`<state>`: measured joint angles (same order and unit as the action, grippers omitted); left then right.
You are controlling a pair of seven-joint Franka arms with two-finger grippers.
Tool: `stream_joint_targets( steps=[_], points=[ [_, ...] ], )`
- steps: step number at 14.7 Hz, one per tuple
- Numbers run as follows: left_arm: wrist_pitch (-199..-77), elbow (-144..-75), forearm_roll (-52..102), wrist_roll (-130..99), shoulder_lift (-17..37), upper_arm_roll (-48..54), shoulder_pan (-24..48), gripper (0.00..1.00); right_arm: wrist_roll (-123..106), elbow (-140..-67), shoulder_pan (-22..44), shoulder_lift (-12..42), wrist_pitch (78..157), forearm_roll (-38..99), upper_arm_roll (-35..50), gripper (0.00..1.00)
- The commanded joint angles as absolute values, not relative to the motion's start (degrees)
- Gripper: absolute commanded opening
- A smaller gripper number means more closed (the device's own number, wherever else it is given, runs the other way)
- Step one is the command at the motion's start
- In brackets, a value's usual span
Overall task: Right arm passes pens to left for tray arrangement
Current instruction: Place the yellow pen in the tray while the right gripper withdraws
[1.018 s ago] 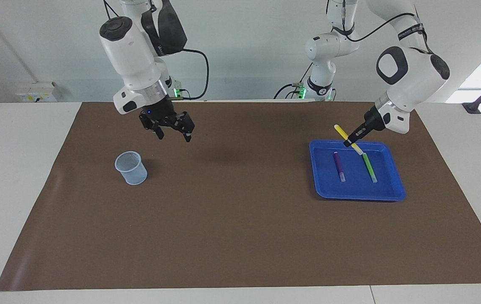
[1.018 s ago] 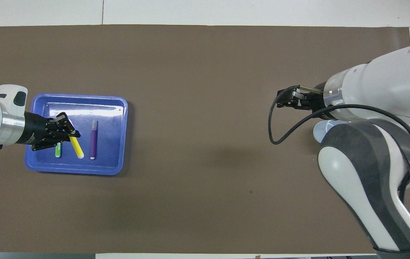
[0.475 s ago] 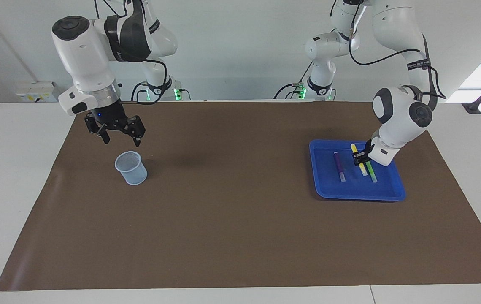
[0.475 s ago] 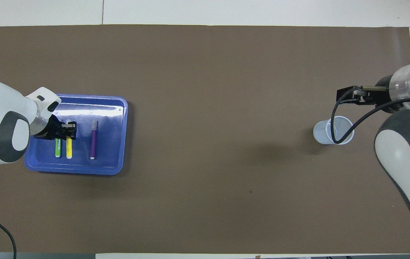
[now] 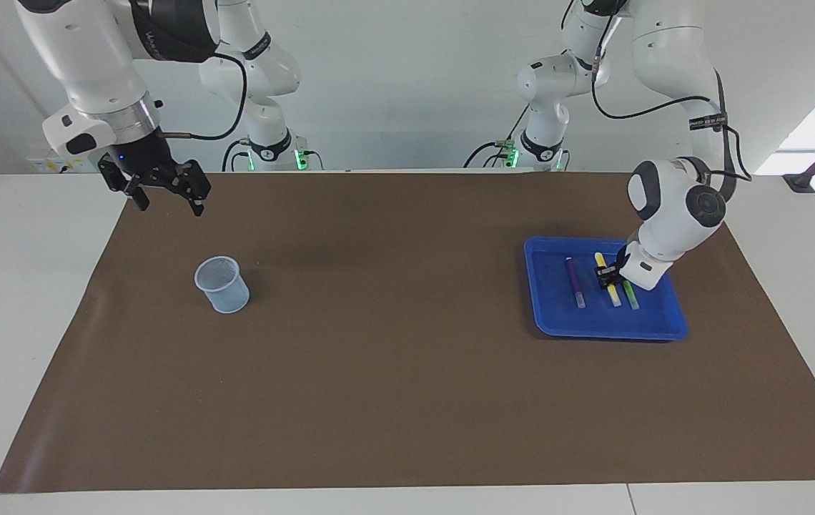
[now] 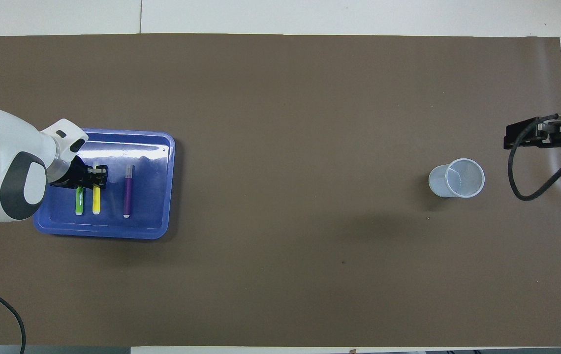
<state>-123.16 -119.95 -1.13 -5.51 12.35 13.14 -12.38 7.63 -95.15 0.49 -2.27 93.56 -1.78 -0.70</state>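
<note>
The left gripper (image 5: 606, 276) has its fingers clamped on the yellow pen (image 5: 608, 278), low in the blue tray (image 5: 605, 327) between the purple pen (image 5: 575, 282) and green pen (image 5: 630, 294), parallel to both. The right gripper (image 5: 164, 193) waits with fingers spread wide, above the desk's edge.

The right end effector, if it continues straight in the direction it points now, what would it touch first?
The right end effector hangs open, pointing downward over the brown mat's edge. Probably it would meet bare mat first; the cup sits lower in the facing view, seemingly outside that line, though depth is uncertain.
</note>
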Motion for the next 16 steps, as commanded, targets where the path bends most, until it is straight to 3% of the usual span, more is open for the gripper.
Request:
stream_joint_targets(
  steps=[1,2,13,15,16],
  points=[
    [-124.6,-120.1,-2.3,-4.8,12.7,13.2,-12.7,0.5,6.8,-94.0,1.1,-2.5,89.8,-2.6,-0.8,1.0],
    [-125.0,-120.3,-2.3,-4.8,12.7,13.2,-12.7,0.6,6.8,-94.0,1.6,-2.5,89.5,-2.5,-0.9,1.0],
    [-124.4,-120.1,-2.3,-4.8,12.7,13.2,-13.3,0.63,7.1,-94.6,2.3,-3.0,87.0,-1.8,-0.9,1.0],
    [-121.4,-118.4,-2.3,-4.8,12.3,13.3,-13.0,1.0,7.3,-94.7,2.3,-3.0,87.1,-1.8,-0.9,1.0],
    [-118.2,-116.3,-2.3,-4.8,12.0,13.4,-13.1,1.0,7.2,-94.7,2.3,-3.0,87.1,-1.8,-0.9,1.0]
  ],
)
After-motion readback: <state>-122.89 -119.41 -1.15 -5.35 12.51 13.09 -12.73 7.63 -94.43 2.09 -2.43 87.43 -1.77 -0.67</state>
